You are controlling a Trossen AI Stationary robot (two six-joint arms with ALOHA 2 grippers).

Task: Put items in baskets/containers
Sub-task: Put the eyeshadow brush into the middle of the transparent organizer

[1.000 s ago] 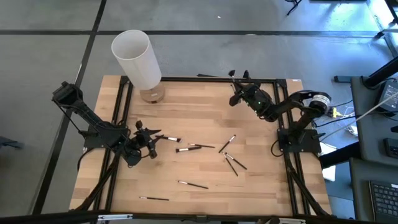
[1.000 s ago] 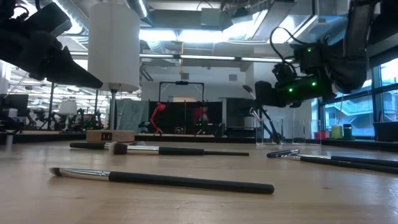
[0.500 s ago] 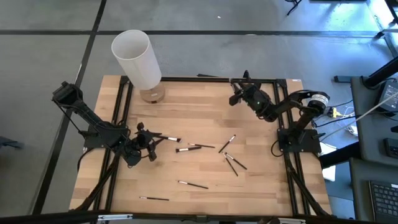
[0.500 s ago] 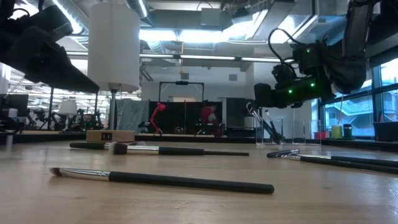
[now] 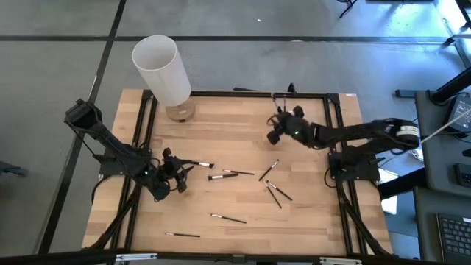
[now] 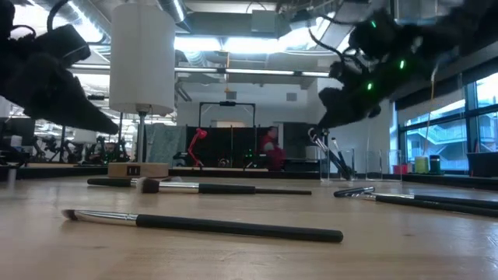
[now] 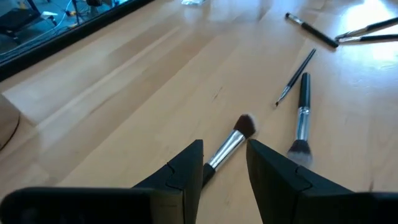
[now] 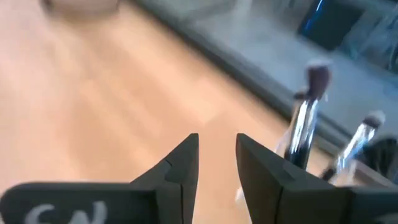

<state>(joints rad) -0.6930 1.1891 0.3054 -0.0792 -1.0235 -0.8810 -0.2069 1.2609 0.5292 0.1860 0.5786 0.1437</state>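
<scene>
Several thin black-handled makeup brushes lie flat on the wooden table (image 5: 243, 140), among them one (image 5: 197, 163) right at my left gripper (image 5: 176, 171). In the left wrist view my left gripper (image 7: 225, 158) is open, and its fingers stand either side of this brush's silver ferrule (image 7: 227, 148), the brown tuft (image 7: 246, 124) pointing away. I cannot tell whether they touch it. The clear holder (image 6: 336, 162) stands at the far edge with brushes (image 8: 305, 121) upright in it. My right gripper (image 5: 273, 134) hangs open and empty in front of it.
A tall white cylinder (image 5: 160, 68) on a wooden base (image 5: 179, 112) stands at the far left corner. Loose brushes lie mid-table (image 5: 221, 176) (image 5: 268, 169) (image 5: 276, 193) and toward the near edge (image 5: 228, 218) (image 5: 182, 235). A black frame (image 5: 335, 96) borders the table.
My right gripper has drawn back from the clear holder, toward the table's near edge and a little left, with the arm stretching out flatter. My left gripper has sunk slightly over the brush beside it.
</scene>
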